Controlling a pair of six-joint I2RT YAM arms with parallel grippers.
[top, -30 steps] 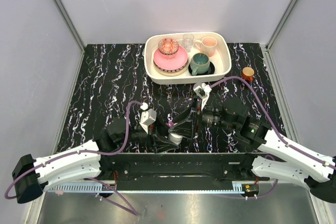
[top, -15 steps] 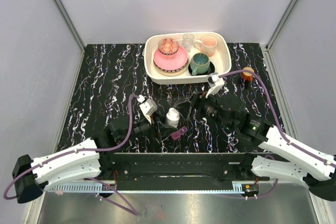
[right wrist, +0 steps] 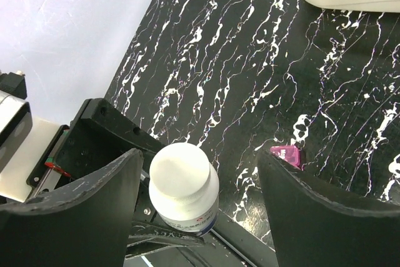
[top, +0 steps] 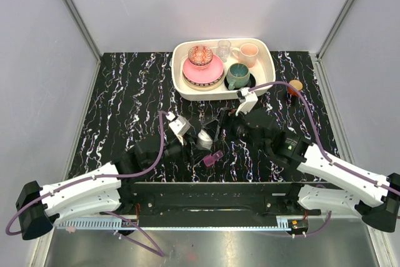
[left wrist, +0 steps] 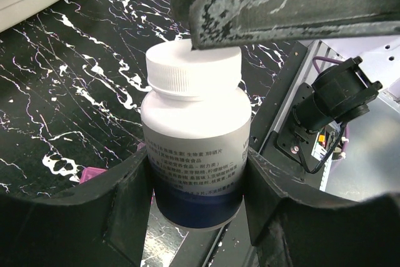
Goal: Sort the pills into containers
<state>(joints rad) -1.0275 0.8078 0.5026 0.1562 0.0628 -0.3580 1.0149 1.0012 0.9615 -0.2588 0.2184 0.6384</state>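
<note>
Here, left gripper [left wrist: 197,176] pinched white bottle [left wrist: 195,126] by body, cap [right wrist: 181,170] on. Right gripper [right wrist: 199,164] spread wide, fingers [right wrist: 81,198] flanking cap, gap each side, no contact. Magenta pill box [top: 213,157] lay on black marbled table [top: 125,92], near bottle at its 5 o'clock in top view, apart from both grippers. Cream tray [top: 177,82] at bottle's 12 o'clock.

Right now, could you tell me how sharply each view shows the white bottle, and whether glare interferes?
Left wrist: white bottle crisp, label print visible, no glare. Right wrist: its cap sharp, right fingers dark. Top external: evenly lit, bottle tiny against the dark marbled table.
</note>
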